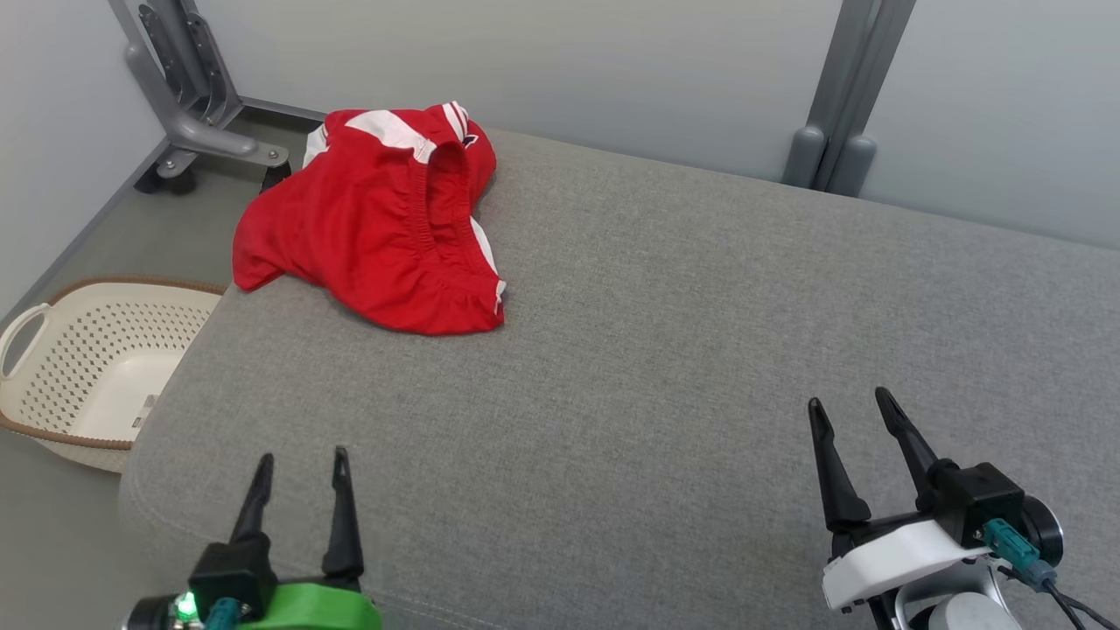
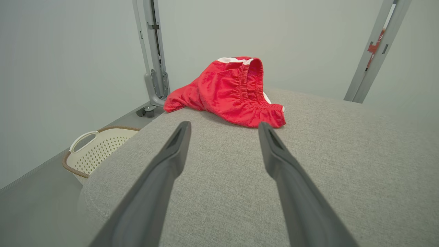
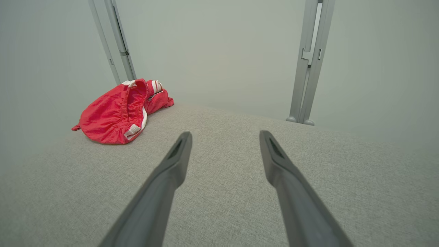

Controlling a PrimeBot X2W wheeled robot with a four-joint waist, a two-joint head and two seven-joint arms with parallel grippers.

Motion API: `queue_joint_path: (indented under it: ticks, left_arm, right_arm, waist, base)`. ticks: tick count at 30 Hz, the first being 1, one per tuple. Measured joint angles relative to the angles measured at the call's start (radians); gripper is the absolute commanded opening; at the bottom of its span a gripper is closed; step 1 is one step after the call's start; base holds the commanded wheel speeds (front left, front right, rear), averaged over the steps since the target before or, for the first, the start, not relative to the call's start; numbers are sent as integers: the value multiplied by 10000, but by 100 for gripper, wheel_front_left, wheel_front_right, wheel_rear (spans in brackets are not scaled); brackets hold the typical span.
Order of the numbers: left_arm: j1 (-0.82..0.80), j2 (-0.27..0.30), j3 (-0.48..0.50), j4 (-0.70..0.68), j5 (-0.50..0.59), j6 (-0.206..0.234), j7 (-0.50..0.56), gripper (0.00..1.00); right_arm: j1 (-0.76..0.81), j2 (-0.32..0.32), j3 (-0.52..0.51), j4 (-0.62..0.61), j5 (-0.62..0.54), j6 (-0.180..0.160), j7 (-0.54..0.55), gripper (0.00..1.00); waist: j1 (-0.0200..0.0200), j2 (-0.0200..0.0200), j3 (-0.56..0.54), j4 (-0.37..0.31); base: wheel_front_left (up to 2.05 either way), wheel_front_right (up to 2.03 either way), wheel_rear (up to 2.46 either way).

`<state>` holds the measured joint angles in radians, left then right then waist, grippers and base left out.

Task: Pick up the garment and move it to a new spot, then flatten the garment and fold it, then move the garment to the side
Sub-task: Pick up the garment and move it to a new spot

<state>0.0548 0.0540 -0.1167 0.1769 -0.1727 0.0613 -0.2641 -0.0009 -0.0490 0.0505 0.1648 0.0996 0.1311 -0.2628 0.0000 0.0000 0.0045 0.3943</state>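
- Red garment (image 1: 376, 219) (shorts w/ white stripes and an elastic waistband) lies crumpled at approx 11 o'clock on the grey padded surface (image 1: 665, 350), head view. One corner hangs over the surface's left edge.
- Waistband stands up in a loop, opening toward 12 o'clock; the rest of the fabric lies toward 9 o'clock.
- left gripper (image 1: 302, 455) at 7 o'clock in the head view, fingers spread wide w/ nothing between them, pointing toward 12. It sits above the surface's near-left corner, well apart from the garment.
- In the left wrist view the garment lies just past the fingertips at 12 o'clock; no contact.
- right gripper (image 1: 849, 398) at 5 o'clock, also spread wide and empty, fingers tilted slightly toward 11. Well apart from the garment.
- In the right wrist view the garment is off at approx 10 o'clock, far side of the surface.
- Cream perforated laundry basket (image 1: 96, 367) w/ a brown rim sits on the floor at 9 o'clock, just beside the surface's left edge.
- Grey wheeled stand base (image 1: 188, 131) on the floor at 11 o'clock, beyond the garment; grey upright post (image 1: 844, 96) at 1 o'clock against the pale wall.
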Motion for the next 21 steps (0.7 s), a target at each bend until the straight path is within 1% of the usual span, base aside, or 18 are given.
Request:
queue_joint_path:
  ticks: [3, 7, 12, 16, 18, 21]
  left_arm:
    - [-445, 339, 353, -61, 84, -59, 0, 100]
    - [-1665, 965, 740, -178, 247, -276, -2, 100]
    - [-3820, 1998, 1116, 123, 360, -617, 169, 100]
    - [-5532, 2784, 1135, 750, 395, -1085, 874, 100]
    - [-6235, 3104, 1151, 1172, 384, -1246, 1241, 100]
    - [-7270, 3432, 1281, 2048, 178, -1338, 1776, 100]
  right_arm:
    - [-52, 13, -73, -35, -173, 0, 0, 100]
    - [-234, 8, -188, -117, -389, 0, 0, 100]
    - [-580, 10, -286, -307, -685, 0, 0, 100]
    - [-1038, 10, -337, -483, -963, 0, 0, 100]
    - [-1247, 8, -362, -571, -1066, 0, 0, 100]
    - [-1544, 10, -382, -675, -1221, 0, 0, 100]
  waist:
    - [0, 0, 170, -84]
    - [0, 0, 478, -240]
    - [0, 0, 995, -512]
    - [0, 0, 1547, -796]
    - [0, 0, 1849, -949]
    - [0, 0, 2368, -1201]
  base:
    - [0, 0, 0]
    - [0, 0, 0]
    - [0, 0, 0]
    - [0, 0, 0]
    - [0, 0, 0]
    - [0, 0, 0]
